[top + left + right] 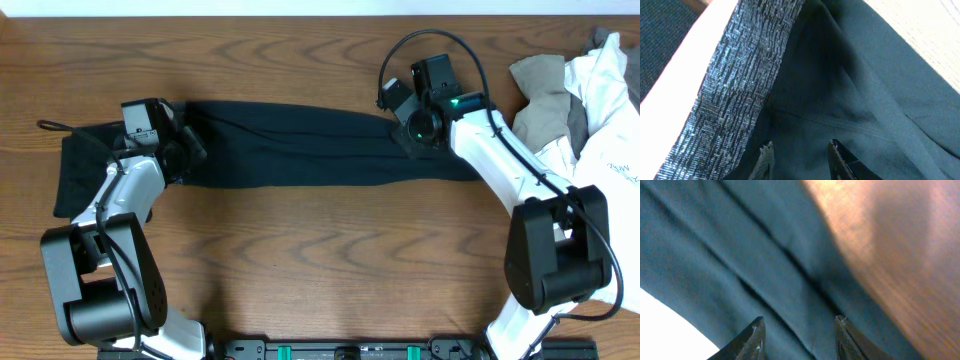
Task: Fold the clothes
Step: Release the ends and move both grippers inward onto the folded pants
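Long dark navy trousers (300, 145) stretch across the wooden table (320, 260) from left to right. My left gripper (190, 150) is at their left part, near the waist end. In the left wrist view its jaws (800, 150) are part open over the navy cloth (850, 90), and the grey ribbed waistband (740, 90) hangs close by. My right gripper (405, 130) is at the trousers' right end. In the right wrist view its jaws (800, 325) are closing on folded navy cloth (715, 255) above the table (900, 245).
A heap of white and khaki garments (590, 90) lies at the table's right edge, next to the right arm. A thin dark cable runs along the left arm. Both arm bases stand at the near edge.
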